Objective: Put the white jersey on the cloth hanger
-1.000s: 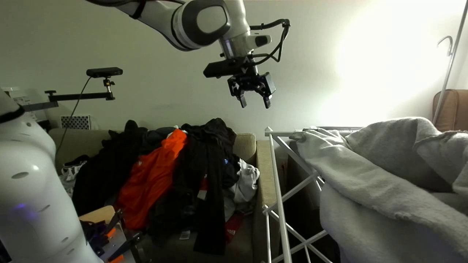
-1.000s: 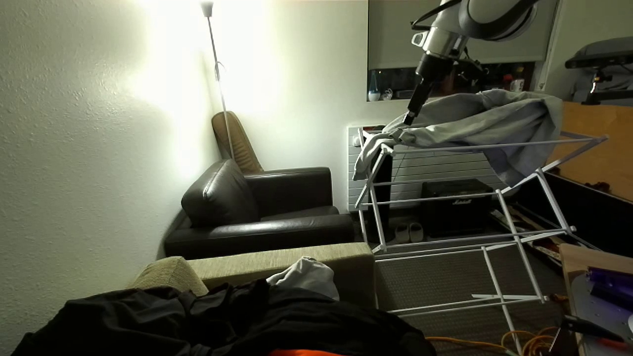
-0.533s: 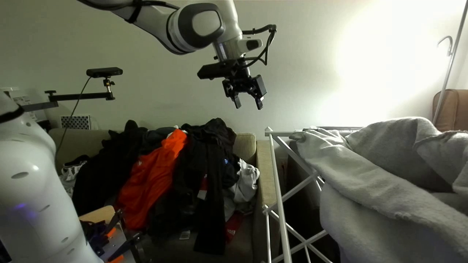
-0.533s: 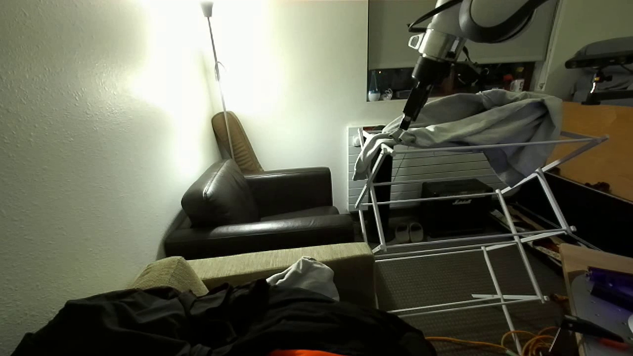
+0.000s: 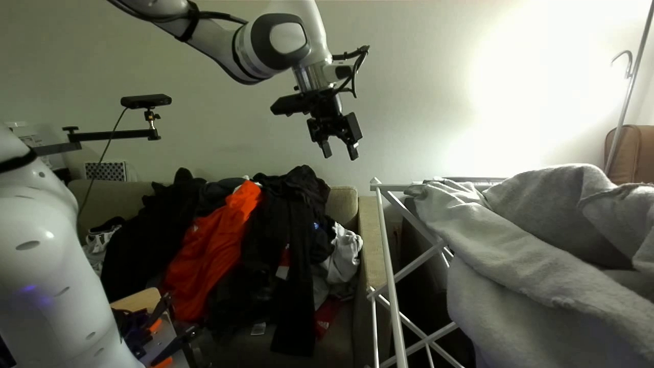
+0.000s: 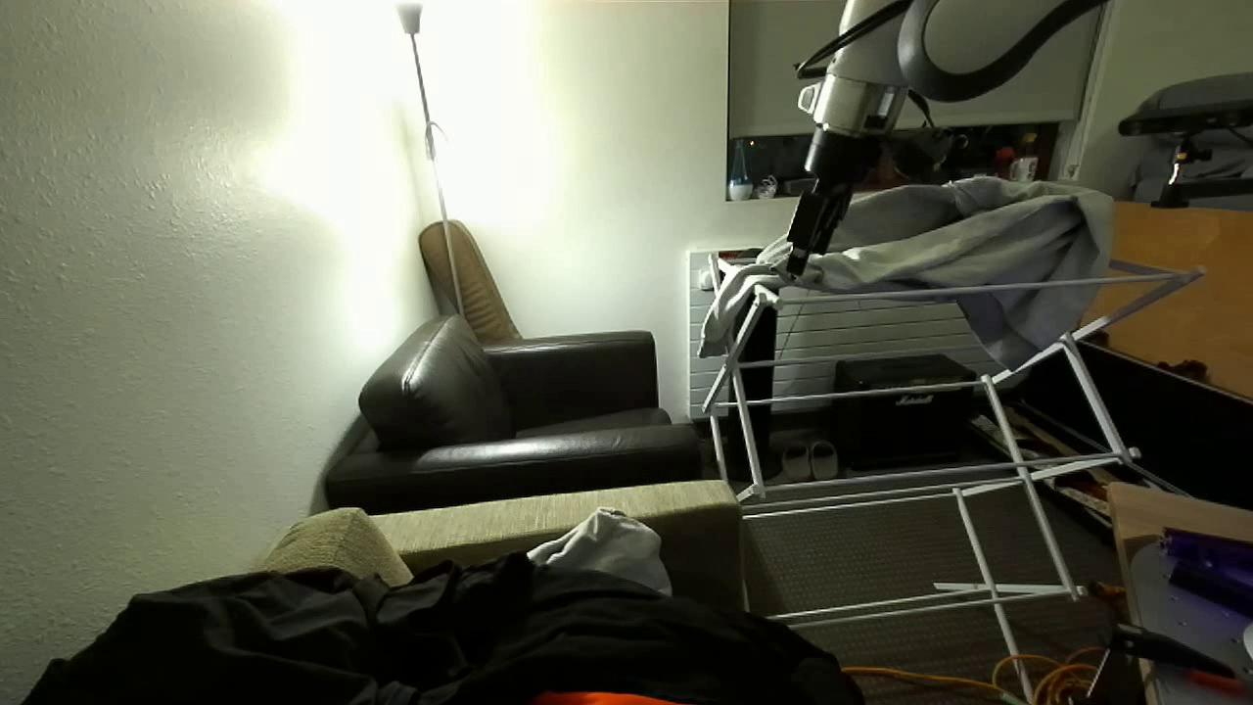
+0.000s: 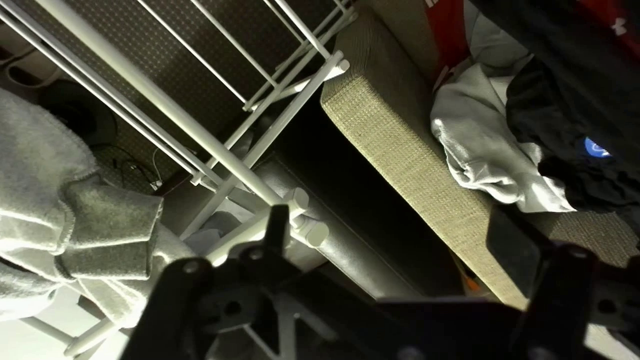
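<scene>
In an exterior view, the gripper [image 5: 340,156] hangs in the air, spread wide, apart from the white jersey [image 5: 531,276], which lies draped over the drying rack [image 5: 390,276]. On the sofa [image 5: 369,240], black clothes [image 5: 296,214] lie on both sides of an orange garment [image 5: 214,250]; a red-and-white tag [image 5: 282,271] shows on the black clothes, and a red cloth [image 5: 326,317] below carries white print too small to read.

In an exterior view, a black amplifier [image 6: 905,431] behind the drying rack reads "Marshall" in white script. The white jersey lies across the drying rack's top, one end hanging down; the gripper shows in front of it.

In the wrist view, the fingers [image 7: 277,227] stand wide apart, with the white jersey at the left over the drying rack. At the right, the black clothes bear a blue badge [image 7: 596,147] too small to read, and a red patch [image 7: 602,12] bears a white emblem [image 7: 619,26].
</scene>
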